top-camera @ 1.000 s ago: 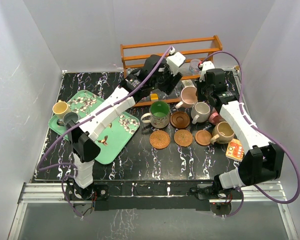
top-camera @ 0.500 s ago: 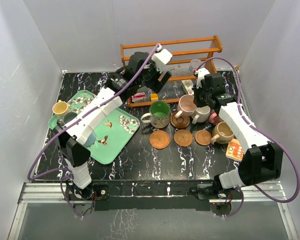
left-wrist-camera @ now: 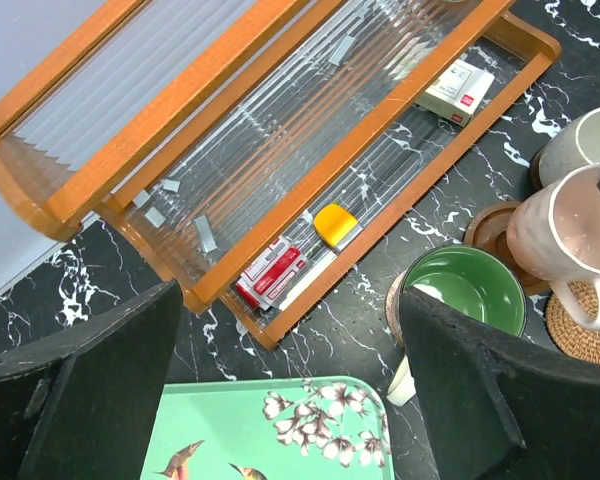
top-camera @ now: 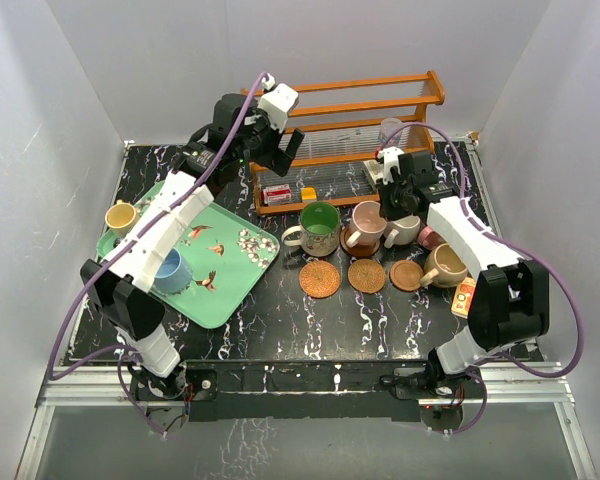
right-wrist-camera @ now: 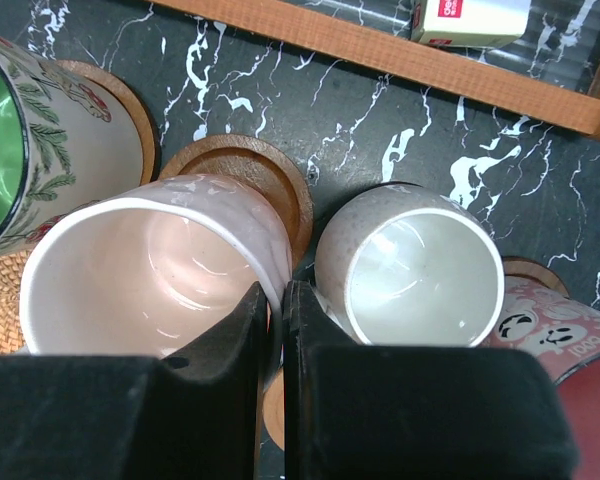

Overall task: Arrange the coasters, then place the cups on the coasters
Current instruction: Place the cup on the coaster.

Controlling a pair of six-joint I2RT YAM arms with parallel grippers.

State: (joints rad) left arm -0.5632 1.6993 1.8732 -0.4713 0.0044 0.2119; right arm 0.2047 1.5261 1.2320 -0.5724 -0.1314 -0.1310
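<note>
My right gripper (top-camera: 385, 207) (right-wrist-camera: 277, 300) is shut on the rim of the pink cup (top-camera: 366, 222) (right-wrist-camera: 150, 262). That cup hangs tilted over a dark wood coaster (top-camera: 359, 244) (right-wrist-camera: 255, 165); whether it touches, I cannot tell. The cream cup (right-wrist-camera: 410, 262) stands right beside it, and the green cup (top-camera: 320, 224) (left-wrist-camera: 470, 288) sits on another coaster to the left. Two woven coasters (top-camera: 320, 278) (top-camera: 366, 275) and a smooth one (top-camera: 407, 275) lie bare in front. The left gripper (top-camera: 283, 148) (left-wrist-camera: 290, 400) hovers open and empty by the rack, above the tray corner.
A wooden rack (top-camera: 350, 110) with small boxes and a glass tumbler (top-camera: 390, 130) spans the back. The green tray (top-camera: 230, 275) at left carries a yellow cup (top-camera: 120, 215) and a light blue cup (top-camera: 170, 270). Maroon (top-camera: 430, 237) and tan (top-camera: 446, 264) cups and an orange card (top-camera: 467, 297) crowd the right.
The left gripper swung left along the rack, away from the cups, and opened wider. The right gripper brought the pink cup nearer and down over the dark coaster.
</note>
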